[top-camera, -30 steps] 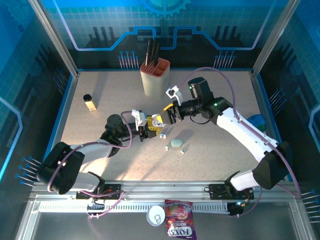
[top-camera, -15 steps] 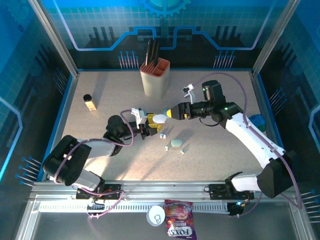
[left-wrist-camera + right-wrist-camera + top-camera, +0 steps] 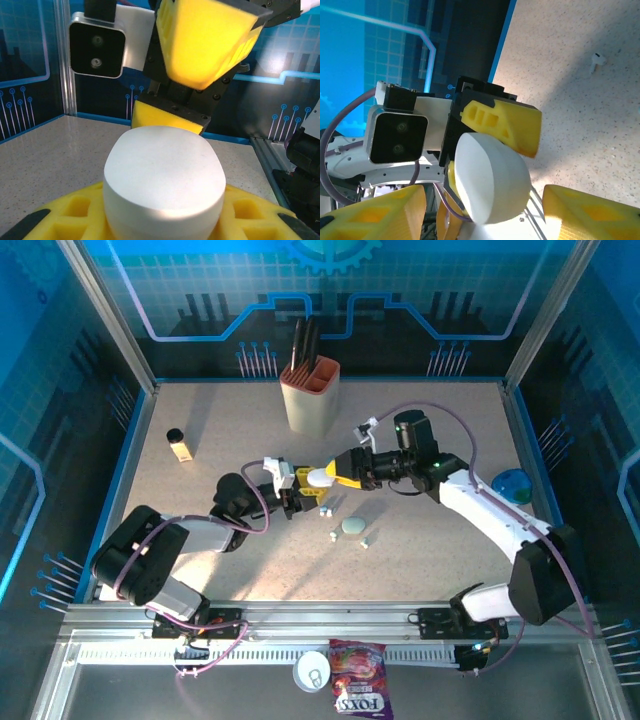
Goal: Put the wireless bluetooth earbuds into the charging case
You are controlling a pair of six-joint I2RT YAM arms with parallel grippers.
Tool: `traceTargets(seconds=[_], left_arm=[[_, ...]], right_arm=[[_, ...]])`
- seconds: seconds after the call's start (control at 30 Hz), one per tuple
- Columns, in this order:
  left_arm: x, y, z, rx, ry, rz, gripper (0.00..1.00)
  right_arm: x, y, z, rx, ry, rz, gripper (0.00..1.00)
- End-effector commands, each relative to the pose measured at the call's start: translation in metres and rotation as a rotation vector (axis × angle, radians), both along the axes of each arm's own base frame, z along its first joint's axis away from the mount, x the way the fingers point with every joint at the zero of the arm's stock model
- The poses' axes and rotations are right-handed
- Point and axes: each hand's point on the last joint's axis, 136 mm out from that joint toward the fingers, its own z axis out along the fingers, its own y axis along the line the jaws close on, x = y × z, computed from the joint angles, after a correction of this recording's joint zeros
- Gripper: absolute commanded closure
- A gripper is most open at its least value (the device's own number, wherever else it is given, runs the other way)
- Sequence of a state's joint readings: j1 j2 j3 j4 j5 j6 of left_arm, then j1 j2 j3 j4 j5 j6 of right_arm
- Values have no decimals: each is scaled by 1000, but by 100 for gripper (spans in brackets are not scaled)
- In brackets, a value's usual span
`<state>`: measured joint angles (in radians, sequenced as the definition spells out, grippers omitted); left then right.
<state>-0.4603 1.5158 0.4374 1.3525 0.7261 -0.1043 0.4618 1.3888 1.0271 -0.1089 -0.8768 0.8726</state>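
The left end effector point(image 3: 306, 488) is clenched on the white case point(image 3: 320, 477) near the middle of the top view. It seems to hold the case clear of the bench point(image 3: 440, 570), with the free end pointing right in the frame, straight at the right end effector point(image 3: 338, 478). That one is released: in its wrist view its yellow fingers point(image 3: 375, 210) flank the case with a gap on each side, touching nothing I can see. The case therefore lies dead ahead of the right end effector, and its long axis seems to run along the line joining the two. It looks closed, so I judge opening it comes first. The earbuds point(image 3: 334, 535) lie loose on the bench, just below the case in the top view and about equally near both arms.
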Motion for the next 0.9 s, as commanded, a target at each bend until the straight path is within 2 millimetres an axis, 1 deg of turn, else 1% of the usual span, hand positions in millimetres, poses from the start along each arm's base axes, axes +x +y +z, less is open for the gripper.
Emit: traceTargets(seconds=[0.0,0.07,0.13,0.27,0.3,0.37,0.4,0.5,0.57,0.6,0.67,0.7,0.8,0.87], left_arm=[[-1,-6,20,-37,-67,-19,83],[0,-7,21,-39,-66,-20,83],[-1,-8,21,-39,-66,-21,82],[1,-6,20,-39,-70,9,82],[2,-5,19,-36,-70,14,82],[3,-6,19,-33,-63,14,79],[3,-6,18,-33,-54,13,71],[6,-4,15,-23,-35,29,40],[9,-1,12,-5,-14,57,26],[12,1,10,6,2,79,21],[19,6,2,46,38,127,13],[23,9,-3,73,61,160,11],[35,18,-20,169,128,247,3],[41,23,-30,235,197,297,1]], right_arm=[[-6,15,11,59,2,53,41],[-7,18,11,68,4,62,46],[-5,18,11,76,13,54,55],[-3,16,8,86,27,41,76],[-2,15,8,86,26,38,79],[0,13,7,83,24,27,79],[2,11,7,84,21,19,80],[15,-3,-1,64,6,-47,80],[28,-17,-12,41,-11,-106,79],[34,-27,-21,16,-21,-140,78],[47,-44,-41,-42,-36,-203,78],[54,-56,-54,-83,-36,-242,77],[74,-86,-91,-199,-1,-336,77],[85,-101,-110,-246,15,-379,78]])
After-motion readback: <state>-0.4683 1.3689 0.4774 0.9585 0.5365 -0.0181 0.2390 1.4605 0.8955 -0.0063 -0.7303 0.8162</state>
